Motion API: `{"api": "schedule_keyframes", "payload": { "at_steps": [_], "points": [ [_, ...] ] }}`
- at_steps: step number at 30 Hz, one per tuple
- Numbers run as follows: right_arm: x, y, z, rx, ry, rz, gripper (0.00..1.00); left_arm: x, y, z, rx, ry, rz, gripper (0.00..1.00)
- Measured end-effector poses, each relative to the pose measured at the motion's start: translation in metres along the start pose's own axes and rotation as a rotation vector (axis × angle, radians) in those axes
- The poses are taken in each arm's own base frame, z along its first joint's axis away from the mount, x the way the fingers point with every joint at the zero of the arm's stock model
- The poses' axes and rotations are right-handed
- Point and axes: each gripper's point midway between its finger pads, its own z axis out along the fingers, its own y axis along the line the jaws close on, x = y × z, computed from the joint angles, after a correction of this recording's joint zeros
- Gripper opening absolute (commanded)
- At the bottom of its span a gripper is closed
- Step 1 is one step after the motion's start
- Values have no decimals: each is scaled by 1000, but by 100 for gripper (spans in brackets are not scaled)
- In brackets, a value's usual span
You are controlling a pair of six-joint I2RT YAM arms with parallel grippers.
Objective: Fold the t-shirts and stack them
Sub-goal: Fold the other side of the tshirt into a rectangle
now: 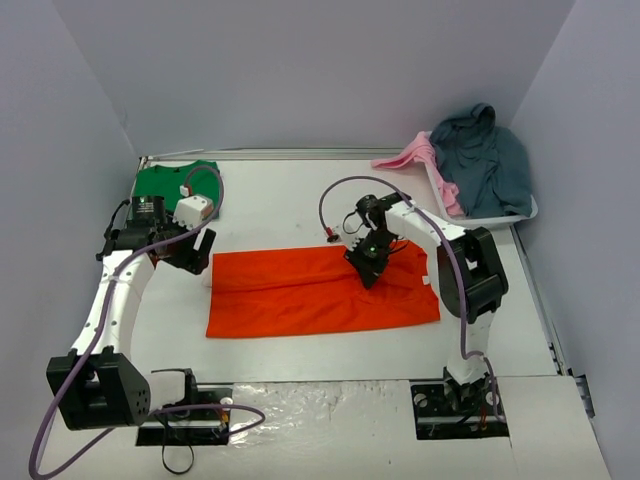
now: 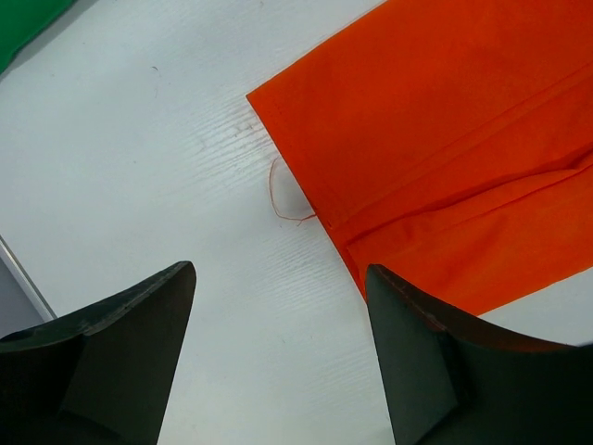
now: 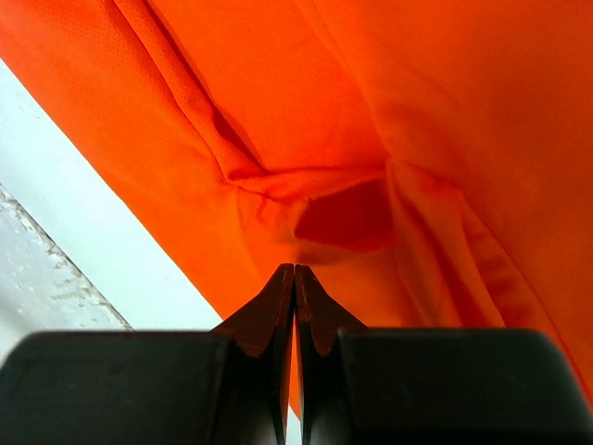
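Right gripper [image 3: 295,271]: jaws pressed together, pinching puckered fold of orange t-shirt [image 3: 389,111] at tips. Left gripper [image 2: 280,278]: jaws spread, empty; shirt corner lay just ahead-right of them. Cloth judged light, limp, thin: best gripped at corners, hems.

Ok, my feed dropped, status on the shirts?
Left gripper open, empty, by orange shirt corner. Right gripper shut, pinching orange shirt. Green shirt back left. Nothing blocking.

Green t-shirt [image 1: 165,180] partly behind the left arm [image 1: 112,295], only a corner in the left wrist view
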Motion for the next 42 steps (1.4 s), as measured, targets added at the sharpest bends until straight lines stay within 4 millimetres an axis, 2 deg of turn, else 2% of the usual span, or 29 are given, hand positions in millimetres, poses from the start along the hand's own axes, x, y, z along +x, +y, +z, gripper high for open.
{"api": "schedule_keyframes", "payload": {
  "at_steps": [9, 15, 23, 25, 27, 29, 32, 36, 42],
  "points": [
    [5, 15, 44, -84, 118, -17, 0, 7, 4, 12, -2, 11, -14, 73],
    [2, 20, 48, -114, 173, -5, 0, 18, 1, 18, 9, 35, -31, 73],
    [-2, 25, 48, -98, 198, -32, 0, 18, 3, 16, 8, 28, -48, 73],
    [-6, 24, 46, -89, 194, -44, 0, 17, 2, 15, 8, 23, -47, 73],
    [-13, 24, 41, -74, 171, -61, 12, 16, 2, 14, 8, 16, -46, 73],
    [-19, 25, 30, -53, 139, -79, 30, 14, 1, 12, 8, 6, -46, 73],
    [-30, 29, 6, -11, 75, -118, 38, 11, 1, 11, 7, -7, -46, 73],
    [-42, 30, -20, 32, 1, -145, 39, 8, 0, 10, 8, -22, -43, 73],
    [-35, 8, -32, 53, -26, -92, 39, 8, 0, 10, 10, -24, -43, 73]
  ]
}}
